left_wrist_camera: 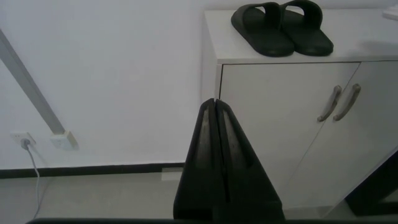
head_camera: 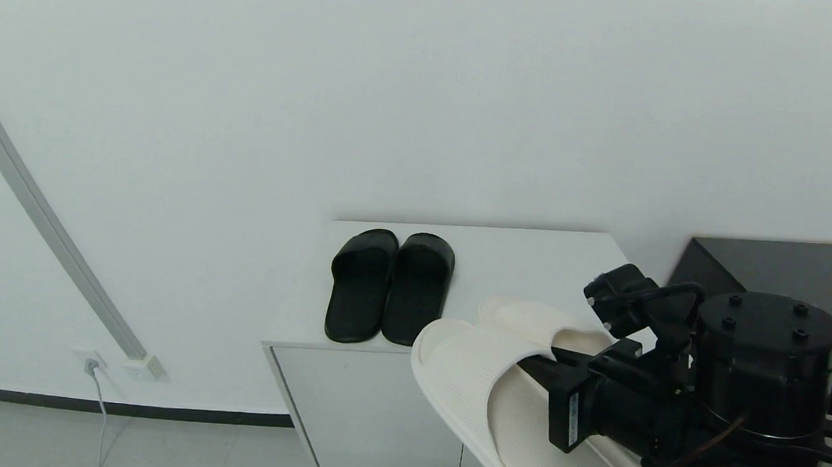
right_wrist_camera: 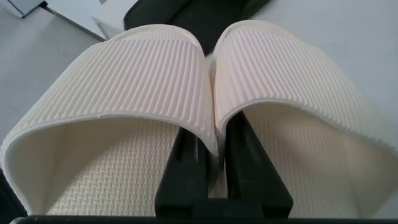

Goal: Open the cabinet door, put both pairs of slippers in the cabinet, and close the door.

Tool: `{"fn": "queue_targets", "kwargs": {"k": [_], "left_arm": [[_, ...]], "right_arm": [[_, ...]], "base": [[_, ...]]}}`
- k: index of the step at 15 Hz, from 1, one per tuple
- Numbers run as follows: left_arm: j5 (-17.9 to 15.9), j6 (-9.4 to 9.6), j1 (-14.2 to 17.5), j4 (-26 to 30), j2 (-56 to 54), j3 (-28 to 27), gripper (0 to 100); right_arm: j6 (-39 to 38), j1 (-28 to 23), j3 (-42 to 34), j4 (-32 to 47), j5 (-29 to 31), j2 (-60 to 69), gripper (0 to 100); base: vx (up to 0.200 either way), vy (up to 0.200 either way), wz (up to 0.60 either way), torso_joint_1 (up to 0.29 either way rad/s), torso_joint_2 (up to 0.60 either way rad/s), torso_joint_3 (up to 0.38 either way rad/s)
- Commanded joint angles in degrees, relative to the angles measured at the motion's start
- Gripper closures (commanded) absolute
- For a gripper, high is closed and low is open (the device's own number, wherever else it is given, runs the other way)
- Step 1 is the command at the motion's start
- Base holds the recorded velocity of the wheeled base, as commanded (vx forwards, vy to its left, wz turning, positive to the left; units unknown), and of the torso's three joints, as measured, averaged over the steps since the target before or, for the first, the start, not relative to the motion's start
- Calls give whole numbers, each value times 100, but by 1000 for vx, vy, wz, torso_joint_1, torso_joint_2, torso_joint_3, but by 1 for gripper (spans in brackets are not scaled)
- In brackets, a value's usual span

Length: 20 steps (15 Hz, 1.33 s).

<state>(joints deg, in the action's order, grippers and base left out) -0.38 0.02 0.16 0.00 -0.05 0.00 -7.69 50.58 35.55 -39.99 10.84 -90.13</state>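
A pair of black slippers (head_camera: 390,286) lies side by side on top of the white cabinet (head_camera: 530,258), near its front left corner. My right gripper (head_camera: 545,364) holds a pair of cream ribbed slippers (head_camera: 483,382) in the air just in front of the cabinet's front edge. In the right wrist view its fingers (right_wrist_camera: 186,171) reach under the straps and pinch the touching inner sides of the cream slippers (right_wrist_camera: 143,74). My left gripper (left_wrist_camera: 215,106) is shut and empty, low and left of the cabinet. The two doors (left_wrist_camera: 280,124) are closed, their handles (left_wrist_camera: 339,102) side by side.
A wall socket (head_camera: 94,365) with a hanging cable sits low on the wall to the left, below a slanted wall rail (head_camera: 41,218). A dark surface (head_camera: 782,270) adjoins the cabinet on the right. Grey floor (head_camera: 121,446) lies open left of the cabinet.
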Motion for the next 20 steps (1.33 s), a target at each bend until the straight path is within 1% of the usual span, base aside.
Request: {"fn": "queue_targets", "kwargs": {"k": [1,3,11,14,20], "left_arm": [[3,-2,2,0,5,0,100],[-6,-2,2,0,5,0,100],[3,-11,2,0,5,0,100],[11,24,2,-9,5,0,100],[20,6,2,-9,5,0,100]], "right_arm": [[5,5,-39,-9,6,39,100],[66,5,-66,-27,24,48,100],[57,-31,-162,-44,-20,39,100],[40,-31,-180,-44,-20,21,100],[57,-4,-233,-36,-20,4,100]], "base": [[-200,0,0,2,2,2],[-200,0,0,-7,2,7],[0,0,0,0,0,0],[0,0,0,0,0,0],[0,0,0,0,0,0]]}}
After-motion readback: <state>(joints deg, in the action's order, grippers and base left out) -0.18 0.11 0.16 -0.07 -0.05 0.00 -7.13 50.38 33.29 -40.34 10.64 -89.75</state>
